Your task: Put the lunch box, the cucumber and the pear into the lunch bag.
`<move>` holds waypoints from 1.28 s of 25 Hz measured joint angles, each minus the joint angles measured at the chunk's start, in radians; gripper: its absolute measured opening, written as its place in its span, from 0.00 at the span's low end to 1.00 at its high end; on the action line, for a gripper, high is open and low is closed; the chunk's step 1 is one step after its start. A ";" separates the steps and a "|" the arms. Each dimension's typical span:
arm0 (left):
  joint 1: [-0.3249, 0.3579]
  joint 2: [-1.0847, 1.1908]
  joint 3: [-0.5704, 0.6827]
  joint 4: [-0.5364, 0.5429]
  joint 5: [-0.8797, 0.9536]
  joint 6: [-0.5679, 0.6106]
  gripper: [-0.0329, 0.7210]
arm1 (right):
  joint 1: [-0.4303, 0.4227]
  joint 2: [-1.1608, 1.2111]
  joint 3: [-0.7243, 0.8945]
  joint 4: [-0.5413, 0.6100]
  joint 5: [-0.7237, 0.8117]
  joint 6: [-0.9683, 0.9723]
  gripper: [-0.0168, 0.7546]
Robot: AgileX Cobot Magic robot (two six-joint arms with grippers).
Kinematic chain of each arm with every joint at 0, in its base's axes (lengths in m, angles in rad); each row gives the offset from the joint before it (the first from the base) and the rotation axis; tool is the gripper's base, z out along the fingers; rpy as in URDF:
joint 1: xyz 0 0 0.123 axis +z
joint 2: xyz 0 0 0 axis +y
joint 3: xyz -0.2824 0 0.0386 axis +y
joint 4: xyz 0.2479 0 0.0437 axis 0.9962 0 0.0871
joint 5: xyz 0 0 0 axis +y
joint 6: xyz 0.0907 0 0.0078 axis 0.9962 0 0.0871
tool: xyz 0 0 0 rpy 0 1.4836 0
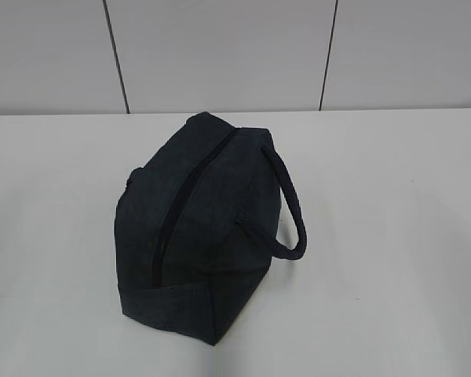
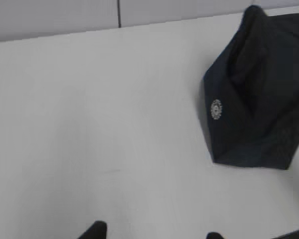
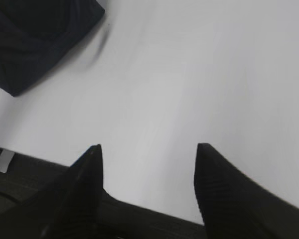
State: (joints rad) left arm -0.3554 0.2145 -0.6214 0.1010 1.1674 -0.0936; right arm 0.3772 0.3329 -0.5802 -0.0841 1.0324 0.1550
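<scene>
- The right gripper (image 3: 148, 149) is seen from its wrist camera. Its two dark fingers (image 3: 87, 174) are spread wide apart, and nothing is held between them.
- The fingers are shaped like points, wide at the bottom and thin at the tips.
- Only the very tips of the left gripper (image 2: 154, 231) are seen, at the bottom edge of its wrist view. They are set apart, and nothing is seen between them.
- No arm is seen in the exterior view.
</scene>
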 joint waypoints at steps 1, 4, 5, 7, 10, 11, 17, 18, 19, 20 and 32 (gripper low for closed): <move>0.000 -0.020 0.000 -0.023 0.003 0.022 0.52 | 0.000 -0.049 0.019 -0.002 0.024 -0.006 0.60; 0.000 -0.058 0.000 -0.059 0.011 0.071 0.51 | 0.000 -0.181 0.062 -0.004 0.113 -0.045 0.60; 0.000 -0.069 0.002 -0.066 0.013 0.094 0.51 | 0.000 -0.229 0.070 0.000 0.122 -0.066 0.60; 0.000 -0.093 0.020 -0.077 0.016 0.120 0.50 | 0.000 -0.275 0.074 0.005 0.122 -0.090 0.60; 0.000 -0.139 0.064 -0.090 -0.004 0.145 0.50 | 0.000 -0.341 0.078 0.000 0.120 -0.112 0.60; 0.000 -0.157 0.071 -0.101 -0.030 0.147 0.50 | 0.000 -0.347 0.078 -0.005 0.120 -0.114 0.60; -0.001 -0.211 0.090 -0.107 -0.049 0.166 0.50 | 0.000 -0.350 0.084 -0.018 0.118 -0.116 0.60; -0.001 -0.215 0.090 -0.108 -0.049 0.167 0.50 | 0.000 -0.350 0.084 -0.018 0.118 -0.116 0.60; -0.001 -0.217 0.090 -0.108 -0.049 0.167 0.50 | 0.000 -0.350 0.084 -0.018 0.118 -0.116 0.60; -0.001 -0.217 0.090 -0.108 -0.049 0.168 0.50 | 0.000 -0.350 0.084 -0.018 0.118 -0.116 0.60; -0.001 -0.217 0.090 -0.111 -0.050 0.168 0.50 | 0.000 -0.350 0.084 -0.018 0.118 -0.116 0.60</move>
State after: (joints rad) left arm -0.3566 -0.0028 -0.5318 -0.0105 1.1170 0.0743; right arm 0.3772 -0.0175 -0.4962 -0.1019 1.1506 0.0386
